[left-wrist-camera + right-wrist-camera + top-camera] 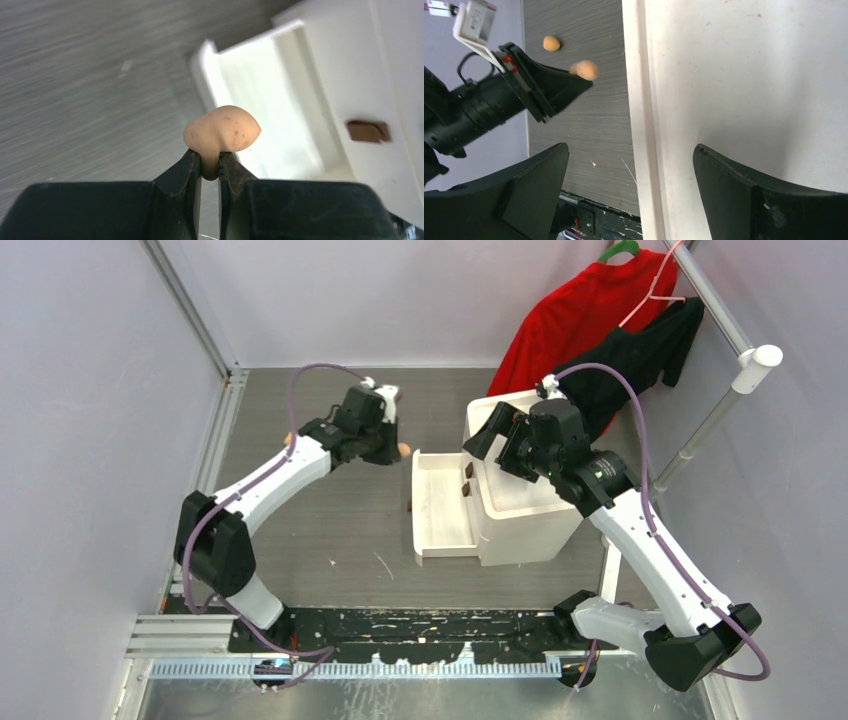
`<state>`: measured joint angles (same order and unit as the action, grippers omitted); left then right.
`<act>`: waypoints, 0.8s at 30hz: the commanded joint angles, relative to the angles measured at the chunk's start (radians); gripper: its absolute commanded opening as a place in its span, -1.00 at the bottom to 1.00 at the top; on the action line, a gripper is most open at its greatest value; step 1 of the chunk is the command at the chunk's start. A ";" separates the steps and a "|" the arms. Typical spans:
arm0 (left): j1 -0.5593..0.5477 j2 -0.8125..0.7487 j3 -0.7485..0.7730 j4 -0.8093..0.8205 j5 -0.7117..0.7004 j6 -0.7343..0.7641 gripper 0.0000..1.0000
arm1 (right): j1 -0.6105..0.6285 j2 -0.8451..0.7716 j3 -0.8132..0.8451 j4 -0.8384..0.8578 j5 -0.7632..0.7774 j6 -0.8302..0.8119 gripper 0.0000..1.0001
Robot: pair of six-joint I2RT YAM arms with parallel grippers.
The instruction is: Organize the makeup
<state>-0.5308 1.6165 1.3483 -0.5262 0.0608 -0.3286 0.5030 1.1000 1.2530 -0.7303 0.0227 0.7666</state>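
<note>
1. Looking down from the top camera:
   - The left gripper (395, 452) pinches an orange sponge (404, 450) just beside the far left corner of the open drawer (440, 510).
   - That drawer juts leftward out of a white drawer unit (530, 515).
   - The right gripper (492, 443) hangs over the unit's top, near its left edge.
   - Bare grey table (330, 520) lies open between the left arm and the drawer's outer wall.
   - A red garment (585, 315) and a black garment (640, 355) hang behind the unit at the far right corner.
   - No writing is legible at this distance.

2. Left wrist view:
   - The two fingers are pressed onto the sponge's narrow end, and its rounded bulk sticks out past the tips (a few dark specks show on it).
   - Beyond it the drawer's rim and pale inside appear blurred.
   - A brown handle (368, 131) sits on the unit's front.

3. Right wrist view:
   - This claw is spread wide with nothing between the fingers.
   - The edge of the unit's white top runs beneath them.
   - A second sponge (551, 43) lies on the table, apart from the held one.
   - A white tag (474, 20) on the left arm carries marks too small to read.
</note>
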 commanded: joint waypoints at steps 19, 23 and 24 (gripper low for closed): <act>-0.027 0.034 0.111 -0.078 -0.052 -0.045 0.47 | 0.002 0.004 0.006 -0.037 -0.009 0.001 1.00; 0.154 -0.017 0.062 -0.103 -0.070 -0.138 0.46 | 0.002 0.005 0.003 -0.036 -0.008 -0.002 1.00; 0.188 -0.031 0.050 -0.108 -0.094 -0.152 0.47 | 0.002 0.007 0.003 -0.035 -0.008 -0.003 1.00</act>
<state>-0.4923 1.6814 1.4273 -0.5888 0.0494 -0.4095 0.5030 1.1000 1.2530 -0.7300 0.0204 0.7666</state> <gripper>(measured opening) 0.732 0.999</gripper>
